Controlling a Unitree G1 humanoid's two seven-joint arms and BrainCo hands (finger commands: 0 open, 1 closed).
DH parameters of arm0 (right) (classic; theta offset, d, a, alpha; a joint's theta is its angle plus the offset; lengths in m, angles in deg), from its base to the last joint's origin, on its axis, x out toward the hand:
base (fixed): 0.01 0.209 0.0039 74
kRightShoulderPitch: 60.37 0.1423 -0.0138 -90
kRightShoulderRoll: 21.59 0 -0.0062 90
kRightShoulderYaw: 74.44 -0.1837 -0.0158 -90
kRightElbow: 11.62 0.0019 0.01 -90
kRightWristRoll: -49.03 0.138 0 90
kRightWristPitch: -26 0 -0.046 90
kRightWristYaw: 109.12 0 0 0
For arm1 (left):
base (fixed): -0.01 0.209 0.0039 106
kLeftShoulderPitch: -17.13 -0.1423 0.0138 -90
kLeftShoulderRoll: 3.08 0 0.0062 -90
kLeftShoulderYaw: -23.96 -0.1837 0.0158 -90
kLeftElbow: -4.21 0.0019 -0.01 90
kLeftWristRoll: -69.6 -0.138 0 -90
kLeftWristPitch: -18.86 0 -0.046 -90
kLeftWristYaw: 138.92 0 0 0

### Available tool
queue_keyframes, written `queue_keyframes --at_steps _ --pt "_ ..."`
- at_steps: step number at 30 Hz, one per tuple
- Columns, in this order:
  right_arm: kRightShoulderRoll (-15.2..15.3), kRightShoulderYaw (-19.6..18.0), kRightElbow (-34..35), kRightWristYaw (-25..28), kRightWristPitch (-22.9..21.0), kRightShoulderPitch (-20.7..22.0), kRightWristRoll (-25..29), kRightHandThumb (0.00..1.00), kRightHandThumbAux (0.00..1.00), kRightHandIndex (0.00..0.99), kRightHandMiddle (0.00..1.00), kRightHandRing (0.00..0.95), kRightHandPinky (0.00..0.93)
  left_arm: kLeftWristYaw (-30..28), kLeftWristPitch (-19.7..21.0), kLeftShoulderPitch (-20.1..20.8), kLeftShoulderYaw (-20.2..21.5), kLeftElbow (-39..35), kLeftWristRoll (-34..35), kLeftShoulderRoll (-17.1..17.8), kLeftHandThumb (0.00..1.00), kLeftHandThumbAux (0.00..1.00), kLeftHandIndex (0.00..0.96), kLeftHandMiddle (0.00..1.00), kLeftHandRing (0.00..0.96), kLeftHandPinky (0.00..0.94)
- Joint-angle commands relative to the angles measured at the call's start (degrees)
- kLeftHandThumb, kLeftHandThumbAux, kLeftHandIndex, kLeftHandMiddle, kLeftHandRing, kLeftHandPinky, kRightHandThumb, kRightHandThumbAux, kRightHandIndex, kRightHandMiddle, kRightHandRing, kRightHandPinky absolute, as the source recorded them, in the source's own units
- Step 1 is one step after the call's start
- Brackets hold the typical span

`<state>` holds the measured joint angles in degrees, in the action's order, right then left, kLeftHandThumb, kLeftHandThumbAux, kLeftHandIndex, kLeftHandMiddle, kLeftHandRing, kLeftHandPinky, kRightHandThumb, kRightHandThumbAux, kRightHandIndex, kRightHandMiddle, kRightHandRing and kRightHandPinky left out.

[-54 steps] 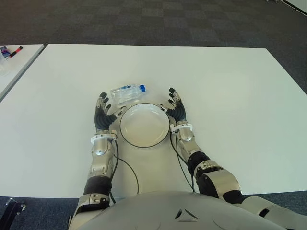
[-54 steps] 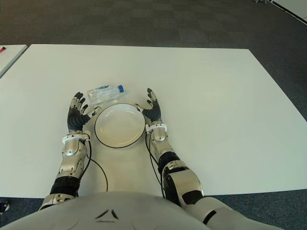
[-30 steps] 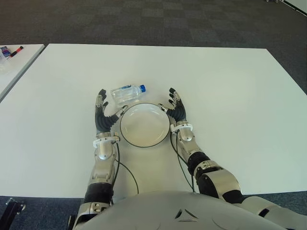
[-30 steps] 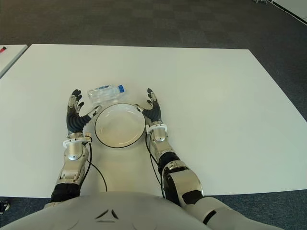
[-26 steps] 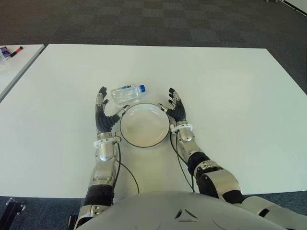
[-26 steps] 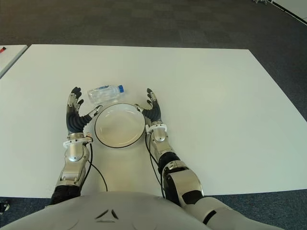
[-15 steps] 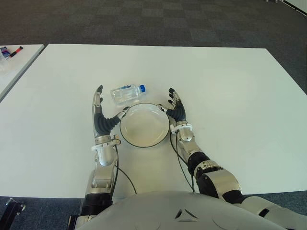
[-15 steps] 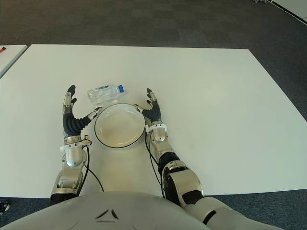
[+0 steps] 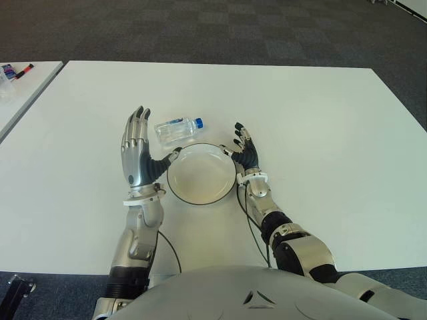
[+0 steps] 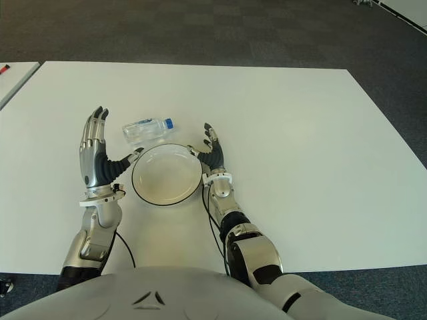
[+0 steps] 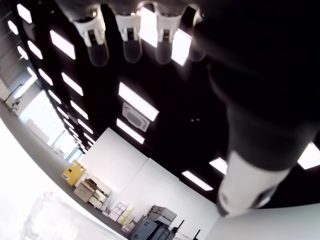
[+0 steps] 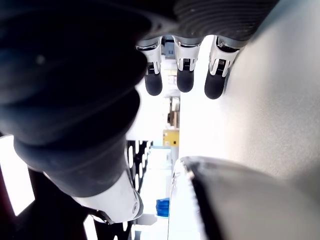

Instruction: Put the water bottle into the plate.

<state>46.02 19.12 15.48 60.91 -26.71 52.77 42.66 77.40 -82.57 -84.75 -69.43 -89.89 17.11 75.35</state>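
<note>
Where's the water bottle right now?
The water bottle lies on the table just beyond the plate, between the raised left hand and right hand.

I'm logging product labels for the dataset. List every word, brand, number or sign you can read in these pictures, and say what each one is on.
No text can be read anywhere.
Water bottle: clear, with a blue cap; any label print is too small to make out.
Plate: plain white with a dark rim, no markings.
Left hand and right hand: no lettering shows.
Table: bare white, no signs.
</note>
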Motion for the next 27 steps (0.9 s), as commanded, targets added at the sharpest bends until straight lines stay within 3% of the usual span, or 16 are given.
queue_keyframes --at_steps 1,12,20,27 --pt "-4.1 -0.1 -2.7 -0.4 -2.3 -1.0 0.4 0.000 0.924 0.032 0.000 0.011 0.101 0.8 2.7 1.0 -1.4 -0.2 -2.6 1.5 0.000 0.868 0.018 0.052 0.047 0.089" --pt "-4.0 0.2 -3.4 -0.7 -1.6 -0.8 -0.1 0.000 0.919 0.021 0.000 0.000 0.087 -1.6 7.3 4.2 -3.2 0.9 -2.7 4.6 0.000 0.883 0.000 0.028 0.024 0.057" --pt "-4.2 -0.3 -4.6 0.2 -1.6 -0.2 0.6 0.000 0.925 0.019 0.000 0.000 0.085 -2.0 10.5 9.6 -3.9 6.3 -3.1 7.7 0.000 0.884 0.000 0.033 0.034 0.092" --pt "-4.6 -1.6 -6.2 1.5 -2.4 0.8 1.9 0.000 0.935 0.018 0.000 0.000 0.087 -4.5 12.9 19.9 -5.7 18.8 -1.9 10.6 0.000 0.883 0.000 0.053 0.066 0.125"
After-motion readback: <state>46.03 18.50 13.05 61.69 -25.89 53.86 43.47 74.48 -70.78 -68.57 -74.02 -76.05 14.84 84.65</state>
